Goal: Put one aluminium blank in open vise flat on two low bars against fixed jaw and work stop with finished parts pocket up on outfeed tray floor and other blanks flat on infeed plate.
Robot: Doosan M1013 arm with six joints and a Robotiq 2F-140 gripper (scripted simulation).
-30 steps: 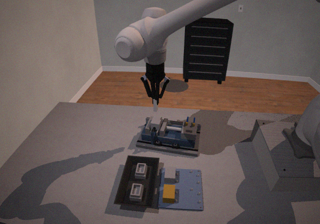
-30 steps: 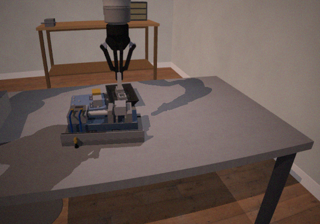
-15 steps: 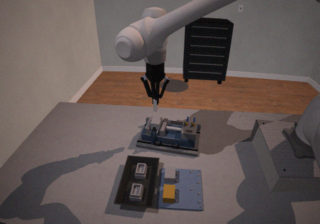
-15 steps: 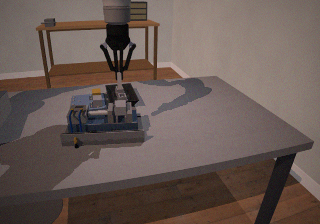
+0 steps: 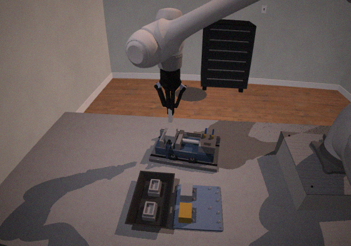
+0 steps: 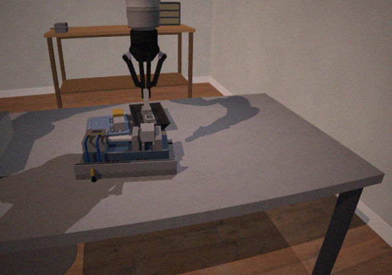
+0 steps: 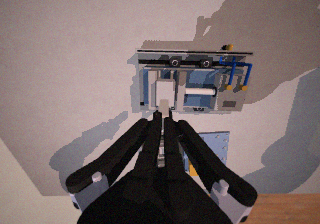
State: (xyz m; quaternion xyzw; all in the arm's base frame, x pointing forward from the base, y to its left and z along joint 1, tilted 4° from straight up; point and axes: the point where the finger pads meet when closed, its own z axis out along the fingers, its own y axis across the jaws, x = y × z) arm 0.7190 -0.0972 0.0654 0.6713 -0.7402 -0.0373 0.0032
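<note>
Top looks down across the table [image 5: 93,141] [image 6: 253,171] [image 7: 65,84] from above, exterior obliquely from the vise's [image 5: 184,153] [image 6: 126,156] [image 7: 200,79] other side, apparently, wrist downward; all share the vise.

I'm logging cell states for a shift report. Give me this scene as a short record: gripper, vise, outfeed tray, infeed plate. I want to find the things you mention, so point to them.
gripper: shut, holding nothing, above the vise [image 5: 170,112] [image 6: 146,96] [image 7: 164,113]
vise: one aluminium blank [image 5: 171,133] [image 6: 147,131] [image 7: 165,91] between the jaws; exact seating cannot be told
outfeed tray: two finished parts [image 5: 154,192] [image 5: 148,216], pockets up
infeed plate: one aluminium blank [image 5: 186,190], one brass blank [image 5: 185,212] [image 6: 117,112]
</note>
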